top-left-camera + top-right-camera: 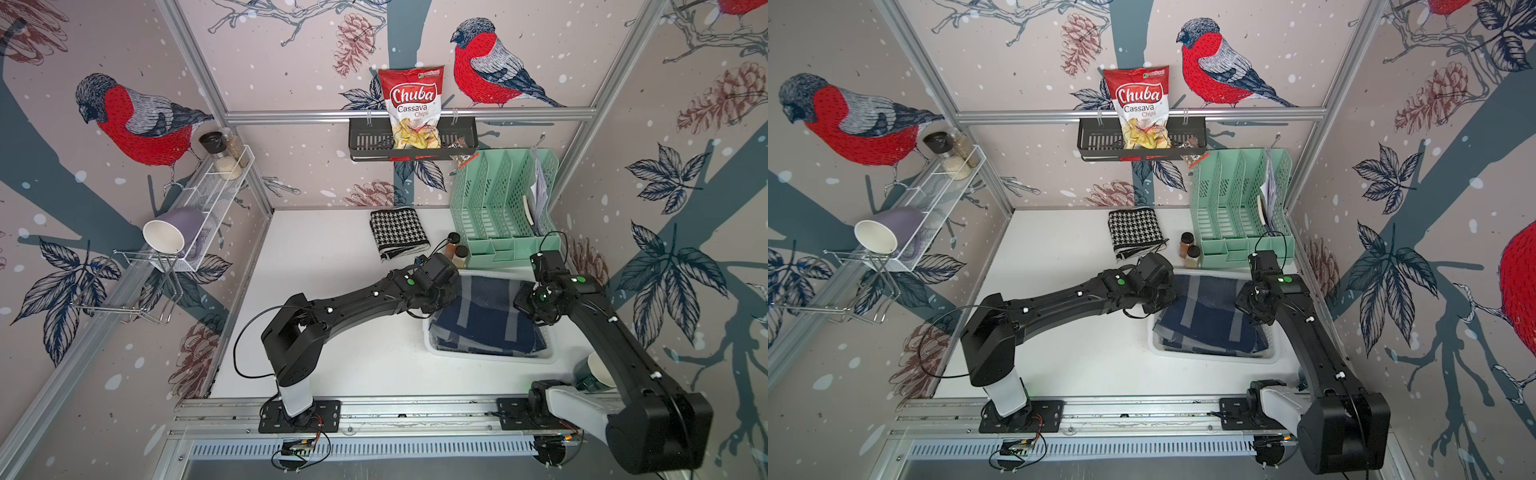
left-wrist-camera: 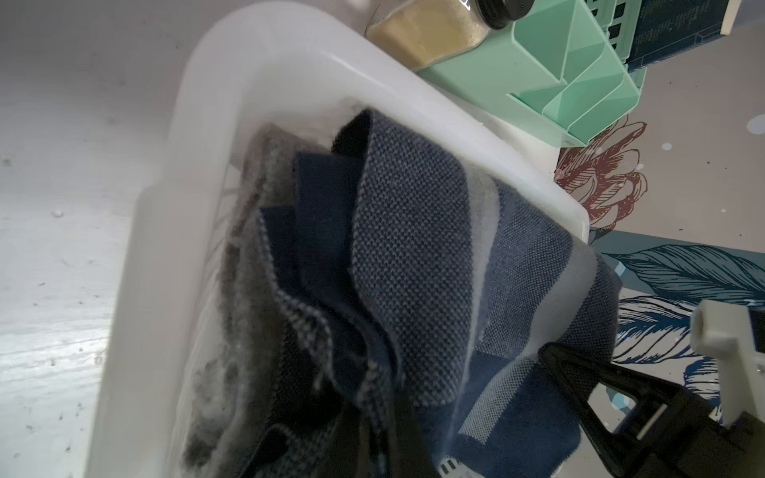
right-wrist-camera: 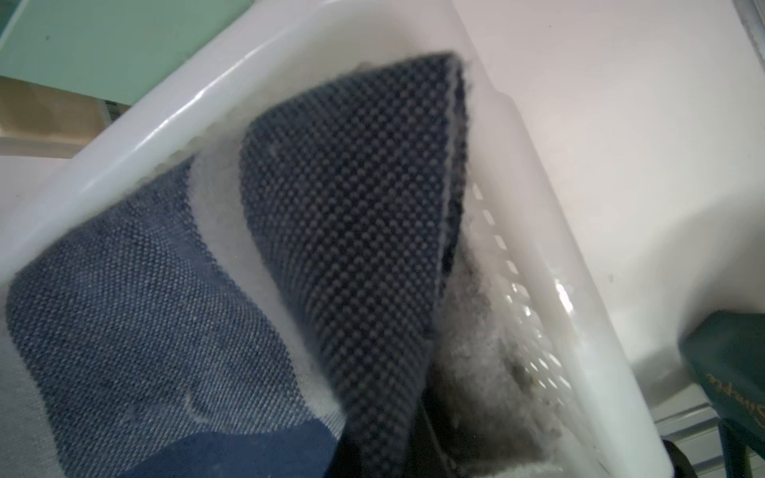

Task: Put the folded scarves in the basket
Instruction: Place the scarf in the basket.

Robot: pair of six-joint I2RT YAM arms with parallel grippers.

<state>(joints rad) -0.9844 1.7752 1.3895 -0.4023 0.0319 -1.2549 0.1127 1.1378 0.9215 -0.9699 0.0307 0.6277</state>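
Observation:
The folded scarf (image 1: 486,316) (image 1: 1208,322) is navy with pale grey stripes and lies inside the white basket (image 1: 478,356) (image 1: 1204,356) at the right of the table. My left gripper (image 1: 451,297) (image 1: 1160,301) reaches into the basket's left end. The left wrist view shows that gripper (image 2: 376,447) shut on a bunched fold of the scarf (image 2: 414,248) just inside the basket's rim (image 2: 289,70). My right gripper (image 1: 525,305) (image 1: 1246,307) is at the right end. In its wrist view this gripper (image 3: 397,447) is shut on a raised scarf (image 3: 352,207) fold beside the perforated basket wall (image 3: 517,265).
A mint green organiser (image 1: 498,208) stands right behind the basket, with two spice jars (image 1: 455,249) at its left corner. A black-and-white houndstooth cloth (image 1: 399,232) lies at the back. A green cup (image 1: 594,370) lies at the front right under my right arm.

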